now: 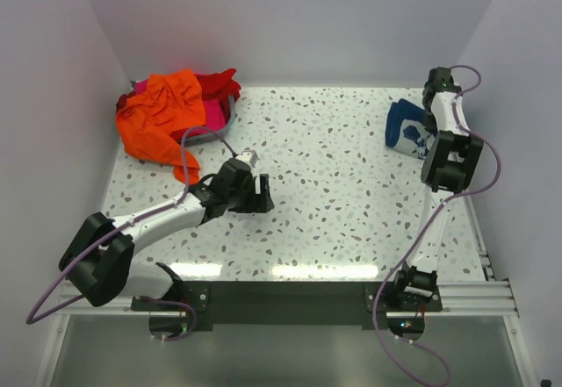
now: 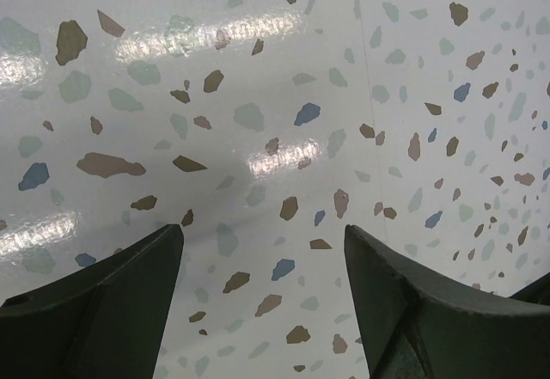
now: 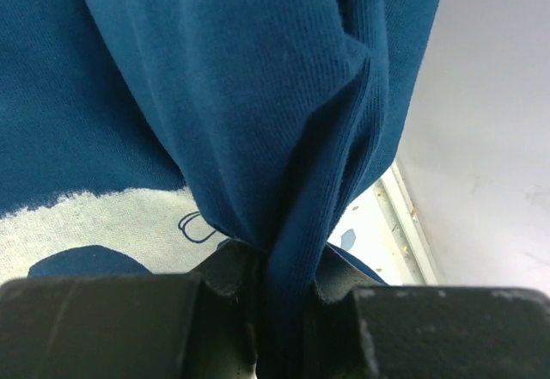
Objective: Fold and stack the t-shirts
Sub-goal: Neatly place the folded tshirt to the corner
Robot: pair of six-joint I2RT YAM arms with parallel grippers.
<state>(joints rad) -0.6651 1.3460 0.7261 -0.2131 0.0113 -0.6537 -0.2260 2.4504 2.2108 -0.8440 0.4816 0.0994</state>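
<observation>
The left gripper is seen with its jaws spread wide and nothing between them, poised just above the speckled table left of centre; only bare tabletop is framed between its two dark fingers. The right gripper is closed tight on a bunched fold of the navy t-shirt, the ribbed cloth being pinched in the narrow slot between the jaws and drawn into deep vertical creases above them. Part of a white print is shown on the fabric to the left of the fold.

From above, the navy t-shirt is found folded at the far right of the table, close to the side wall, partly hidden by the right arm. The other garments are heaped at the far left corner: an orange t-shirt is draped over the top and spills toward the table's left edge, with a red t-shirt behind it and a magenta t-shirt beneath. What may be a grey bin is glimpsed under the heap.
</observation>
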